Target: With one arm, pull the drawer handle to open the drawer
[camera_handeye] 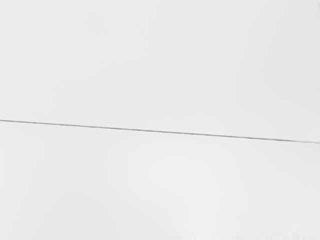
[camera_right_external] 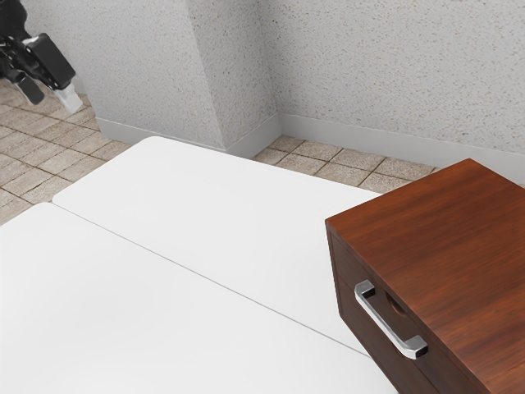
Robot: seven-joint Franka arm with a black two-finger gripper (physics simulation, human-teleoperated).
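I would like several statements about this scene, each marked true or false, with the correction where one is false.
1. The dark brown wooden cabinet stands on the white table, at the exterior view's lower right. True.
2. The black two-finger gripper grips the silver bar handle. False: it hangs at the exterior view's upper left, far from the handle.
3. The drawer is pulled far out. False: its front looks flush with the cabinet.
4. A thin seam runs across the table. True.
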